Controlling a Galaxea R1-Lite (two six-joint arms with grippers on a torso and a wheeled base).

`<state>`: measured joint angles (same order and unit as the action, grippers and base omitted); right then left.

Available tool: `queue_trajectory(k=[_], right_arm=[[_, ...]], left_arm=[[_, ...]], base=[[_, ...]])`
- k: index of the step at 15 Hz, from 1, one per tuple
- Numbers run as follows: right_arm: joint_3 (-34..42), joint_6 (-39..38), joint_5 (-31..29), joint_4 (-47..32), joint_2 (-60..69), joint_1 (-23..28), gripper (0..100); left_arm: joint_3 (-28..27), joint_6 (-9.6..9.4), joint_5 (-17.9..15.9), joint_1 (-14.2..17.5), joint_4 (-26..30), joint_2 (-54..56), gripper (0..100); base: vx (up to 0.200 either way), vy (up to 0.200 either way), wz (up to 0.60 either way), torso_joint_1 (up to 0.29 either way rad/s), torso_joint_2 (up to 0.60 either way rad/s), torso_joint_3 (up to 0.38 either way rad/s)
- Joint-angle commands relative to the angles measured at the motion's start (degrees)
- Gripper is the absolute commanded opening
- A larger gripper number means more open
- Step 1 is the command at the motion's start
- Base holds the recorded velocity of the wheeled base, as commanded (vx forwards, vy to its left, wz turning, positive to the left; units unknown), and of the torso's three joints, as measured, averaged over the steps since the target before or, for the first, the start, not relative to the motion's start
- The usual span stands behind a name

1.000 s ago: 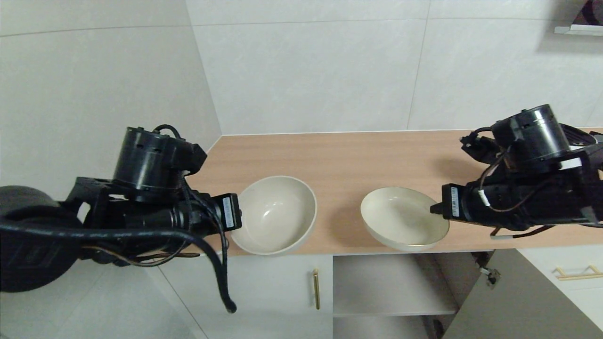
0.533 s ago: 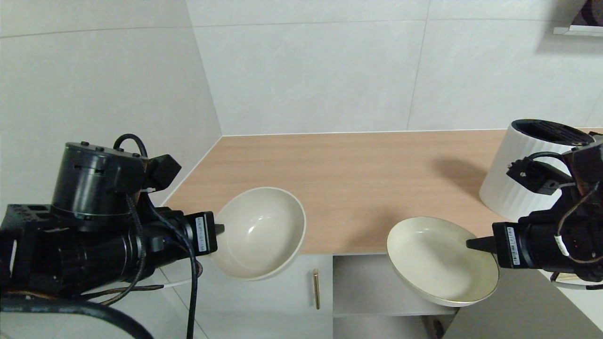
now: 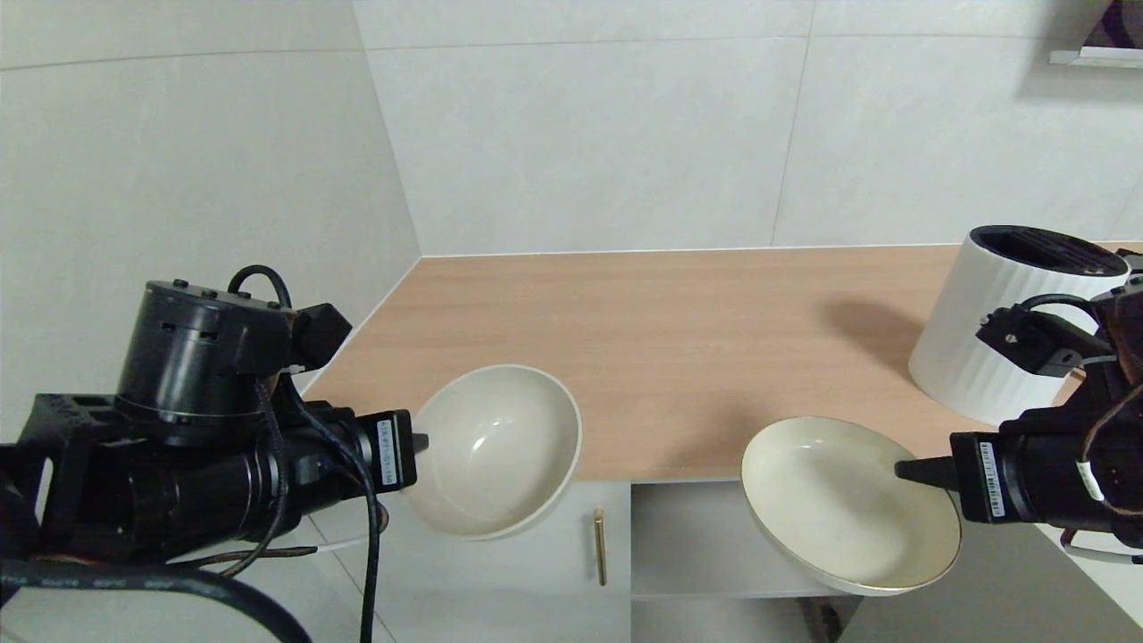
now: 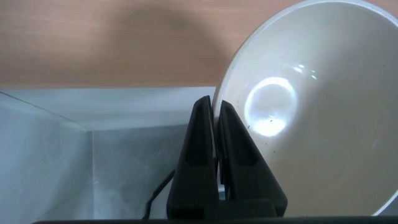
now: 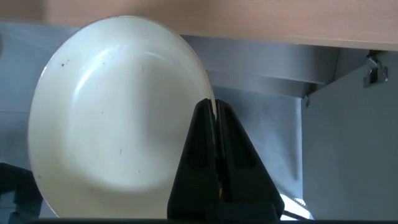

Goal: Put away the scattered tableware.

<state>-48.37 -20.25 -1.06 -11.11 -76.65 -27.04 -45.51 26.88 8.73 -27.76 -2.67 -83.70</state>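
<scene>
A deep cream bowl [image 3: 491, 451] hangs over the counter's front edge on the left, and my left gripper [image 3: 418, 440] is shut on its rim. In the left wrist view the black fingers [image 4: 202, 134] pinch the bowl [image 4: 311, 106] at its edge. A shallower cream bowl [image 3: 844, 505] hangs tilted in front of the open cupboard on the right, and my right gripper [image 3: 911, 471] is shut on its rim. The right wrist view has the fingers [image 5: 204, 134] clamping that bowl [image 5: 118, 106] at its edge.
The wooden counter [image 3: 661, 339] runs along a tiled wall. A white ribbed container [image 3: 1000, 330] stands at its right end. Below, a cupboard with an open shelf [image 3: 705, 554] sits beside a shut door with a brass handle [image 3: 599, 546]. The open door's hinge [image 5: 373, 65] is close by.
Both arms have pulled back toward me, carrying the two bowls past the counter's front edge. The white ribbed container has come into sight behind the right arm.
</scene>
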Motion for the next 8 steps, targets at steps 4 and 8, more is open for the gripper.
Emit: queue_trajectory(k=[4, 8], right_arm=[[0.1, 0.4, 0.0, -0.1, -0.5, 0.0, 0], [0.2, 0.4, 0.1, -0.1, -1.3, 0.1, 0]], left_arm=[[0.1, -0.07, 0.1, -0.1, 0.0, -0.9, 0], [0.2, -0.07, 0.1, -0.2, 0.0, -0.9, 0]], base=[[-0.100, 0.000, 0.00, 0.008, 0.00, 0.000], [0.000, 0.000, 0.00, 0.000, 0.00, 0.000]])
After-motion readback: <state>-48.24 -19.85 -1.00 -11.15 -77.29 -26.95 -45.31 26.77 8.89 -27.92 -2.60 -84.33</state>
